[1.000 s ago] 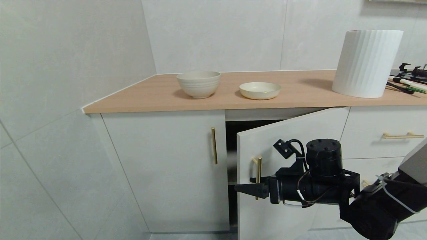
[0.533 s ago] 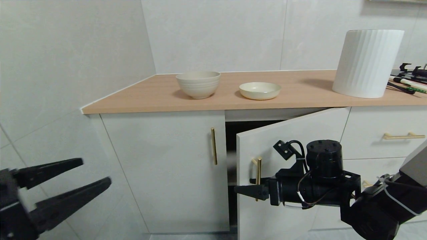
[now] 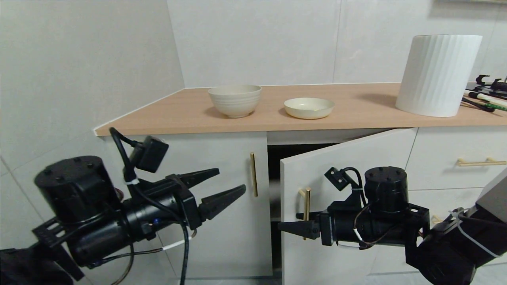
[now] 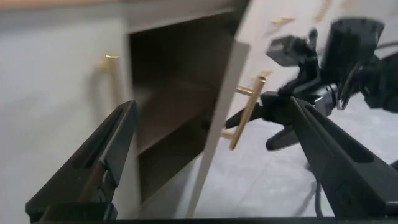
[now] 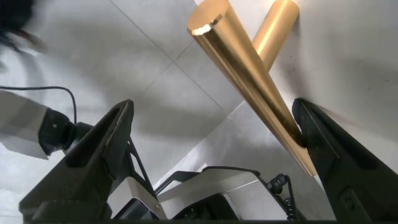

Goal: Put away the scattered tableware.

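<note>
Your ribbed bowl (image 3: 235,100) and shallow dish (image 3: 309,107) sit on the wooden countertop (image 3: 178,113), upper middle of the head view. Your left gripper (image 3: 231,180) hangs at lower left, jaws apart. Your right gripper (image 3: 291,222), jaws spread, straddles the brass handle (image 3: 307,200) of the ajar cabinet door (image 3: 344,158).

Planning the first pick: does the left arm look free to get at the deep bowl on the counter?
Probably yes: the left end effector hangs open and empty below the counter, nothing between it and the bowl.
</note>
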Available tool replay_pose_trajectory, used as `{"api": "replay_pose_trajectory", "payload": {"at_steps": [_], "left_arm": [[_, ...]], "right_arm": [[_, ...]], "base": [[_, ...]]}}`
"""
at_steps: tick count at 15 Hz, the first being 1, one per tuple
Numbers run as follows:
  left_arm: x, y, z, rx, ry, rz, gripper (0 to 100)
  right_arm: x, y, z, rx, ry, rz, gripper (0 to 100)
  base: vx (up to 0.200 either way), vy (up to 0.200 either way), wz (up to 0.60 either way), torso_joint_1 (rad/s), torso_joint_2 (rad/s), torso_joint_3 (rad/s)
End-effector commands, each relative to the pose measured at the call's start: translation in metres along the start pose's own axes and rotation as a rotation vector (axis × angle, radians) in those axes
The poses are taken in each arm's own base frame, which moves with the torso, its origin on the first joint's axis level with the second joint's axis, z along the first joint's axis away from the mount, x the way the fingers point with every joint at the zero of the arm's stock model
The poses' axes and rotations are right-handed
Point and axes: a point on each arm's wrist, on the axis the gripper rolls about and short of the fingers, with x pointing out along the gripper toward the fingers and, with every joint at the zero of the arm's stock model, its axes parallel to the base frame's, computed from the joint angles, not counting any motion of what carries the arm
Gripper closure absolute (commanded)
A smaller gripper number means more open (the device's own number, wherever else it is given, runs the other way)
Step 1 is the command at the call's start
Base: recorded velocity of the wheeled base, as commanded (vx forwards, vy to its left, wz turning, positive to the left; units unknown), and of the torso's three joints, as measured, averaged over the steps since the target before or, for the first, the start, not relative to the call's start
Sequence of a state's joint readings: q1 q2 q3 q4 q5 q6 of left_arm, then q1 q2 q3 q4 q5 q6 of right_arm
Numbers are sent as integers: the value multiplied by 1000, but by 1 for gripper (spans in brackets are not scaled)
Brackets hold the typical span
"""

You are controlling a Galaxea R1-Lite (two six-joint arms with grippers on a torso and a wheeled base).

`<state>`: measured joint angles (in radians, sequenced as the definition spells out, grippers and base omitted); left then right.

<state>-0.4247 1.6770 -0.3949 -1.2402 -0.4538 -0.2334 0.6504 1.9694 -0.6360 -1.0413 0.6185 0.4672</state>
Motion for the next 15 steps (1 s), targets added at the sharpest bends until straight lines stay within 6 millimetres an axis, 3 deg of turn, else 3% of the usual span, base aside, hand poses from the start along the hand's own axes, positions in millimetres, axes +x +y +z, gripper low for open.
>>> {"api": "replay_pose_trajectory", "payload": {"at_steps": [1, 2, 3, 7, 11, 15], "left_arm": [[27, 9, -64, -90, 142, -3, 0], [29, 9, -68, -101, 153, -2, 0], [31, 9, -70, -111, 159, -4, 100], [38, 8, -64, -100, 130, -21, 100], [74, 17, -42, -49, 13, -57, 100], [101, 35, -62, -69, 53, -118, 100]], "right_arm": [[0, 0, 0, 0, 0, -2, 0], [0, 0, 0, -1, -1, -1, 0], [0, 0, 0, 0, 0, -2, 0], [0, -1, -1, 1, 2, -3, 0], [0, -1, -2, 4, 3, -4, 0], [0, 0, -1, 2, 1, -3, 0]], "base": [[0, 0, 0, 0, 0, 0], [0, 0, 0, 0, 0, 0], [0, 0, 0, 0, 0, 0], [0, 0, 0, 0, 0, 0], [0, 0, 0, 0, 0, 0], [0, 0, 0, 0, 0, 0]]}}
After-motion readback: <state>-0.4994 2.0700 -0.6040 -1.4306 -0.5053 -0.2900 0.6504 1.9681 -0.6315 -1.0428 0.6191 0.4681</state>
